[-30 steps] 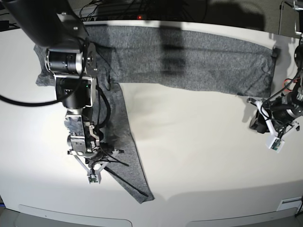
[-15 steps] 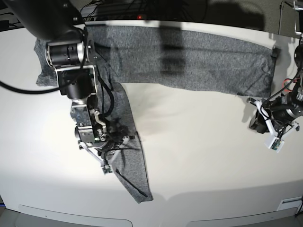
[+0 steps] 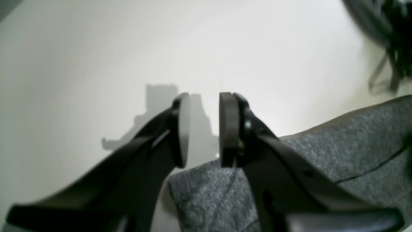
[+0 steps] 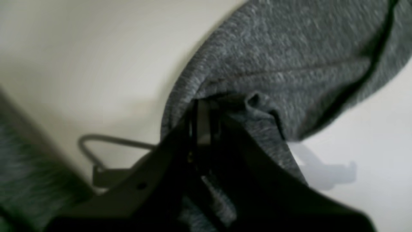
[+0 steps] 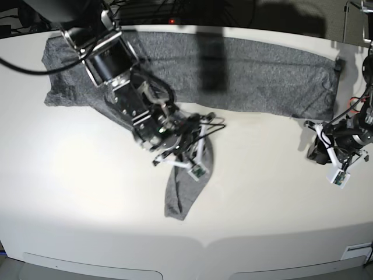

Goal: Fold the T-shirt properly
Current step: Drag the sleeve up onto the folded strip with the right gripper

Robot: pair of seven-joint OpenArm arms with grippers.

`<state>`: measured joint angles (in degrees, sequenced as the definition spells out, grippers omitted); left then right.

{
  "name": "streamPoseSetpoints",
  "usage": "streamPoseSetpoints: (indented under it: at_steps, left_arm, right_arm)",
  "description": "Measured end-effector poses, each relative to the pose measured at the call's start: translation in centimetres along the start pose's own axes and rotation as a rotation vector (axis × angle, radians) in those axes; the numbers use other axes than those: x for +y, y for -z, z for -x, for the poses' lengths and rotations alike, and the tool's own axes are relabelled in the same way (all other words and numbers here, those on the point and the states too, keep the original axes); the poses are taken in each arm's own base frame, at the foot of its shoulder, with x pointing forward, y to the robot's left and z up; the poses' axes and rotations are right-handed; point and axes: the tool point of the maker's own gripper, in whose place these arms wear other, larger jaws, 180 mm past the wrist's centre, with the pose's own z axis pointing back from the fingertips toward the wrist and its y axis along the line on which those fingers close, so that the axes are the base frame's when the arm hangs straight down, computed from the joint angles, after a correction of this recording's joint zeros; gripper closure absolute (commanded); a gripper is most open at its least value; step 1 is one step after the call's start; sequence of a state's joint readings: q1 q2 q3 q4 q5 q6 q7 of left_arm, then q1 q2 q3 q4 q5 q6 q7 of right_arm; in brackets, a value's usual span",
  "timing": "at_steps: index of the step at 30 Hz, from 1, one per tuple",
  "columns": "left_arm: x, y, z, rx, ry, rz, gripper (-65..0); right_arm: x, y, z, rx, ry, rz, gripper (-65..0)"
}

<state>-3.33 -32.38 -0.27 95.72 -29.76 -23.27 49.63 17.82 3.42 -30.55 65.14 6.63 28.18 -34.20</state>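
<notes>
— Where was the T-shirt [image 5: 245, 73] when you looked?

— Spread in a long band across the top of the white surface [image 5: 262, 192], from upper left to upper right of the base view. One sleeve [image 5: 183, 189] trailed down toward the middle of the frame, bunched and partly doubled over.

— And the pincers?

— The right pincer [image 5: 187, 153], left of centre in that view, was clamped tight on a pinch of that sleeve; in its own wrist view the grey knit puckered right at the closed jaws. The left pincer [image 3: 203, 129], at the right edge of the base view, stood partly open with nothing between its pads, hanging over bare surface just past a corner of the shirt.

— What could have gone wrong from there?

— I judged the hold to be on a small nip of soft fabric, so a quick pull might have let it slip, or dragged the body out of line. The sleeve could also have landed twisted.

— Any boxes or bins?

— None that I saw.
</notes>
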Motion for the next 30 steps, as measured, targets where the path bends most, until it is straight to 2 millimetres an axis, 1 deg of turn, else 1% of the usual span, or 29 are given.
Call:
streamPoseSetpoints:
  at_steps: [3, 5, 10, 12, 22, 25, 26, 30]
  left_arm:
    - [0.0, 0.0, 0.0, 0.000, 0.000, 0.000, -15.5]
    - [0.0, 0.0, 0.0, 0.000, 0.000, 0.000, -15.5]
    - [0.0, 0.0, 0.0, 0.000, -0.001, 0.000, -15.5]
    - [0.0, 0.0, 0.0, 0.000, 0.000, 0.000, -15.5]
    - [0.0, 0.0, 0.0, 0.000, 0.000, 0.000, -15.6]
    - [0.0, 0.0, -0.5, -0.030, -0.001, 0.000, -15.6]
    - [0.0, 0.0, -0.6, -0.035, 0.000, 0.000, -15.6]
    - [0.0, 0.0, -0.9, -0.052, 0.001, -0.002, -15.6]
  right_arm:
    - [3.1, -0.4, -0.1, -0.015, -0.060, -0.072, 0.0]
    - [4.6, -0.8, 0.0, -0.025, -0.082, -0.108, 0.0]
    - [7.4, -1.5, 0.5, -0.038, -0.165, -0.204, 0.0]
    - [7.7, -1.6, 0.6, -0.041, -0.163, -0.209, 0.0]
    - [7.6, -1.7, 0.5, -0.043, -0.166, -0.205, 0.0]
    - [7.5, -1.9, 0.1, -0.047, -0.178, -0.197, -10.1]
    - [7.5, -2.0, 0.0, -0.051, -0.179, -0.196, -11.7]
    - [7.2, -2.5, -0.7, -0.068, -0.180, -0.179, -12.2]
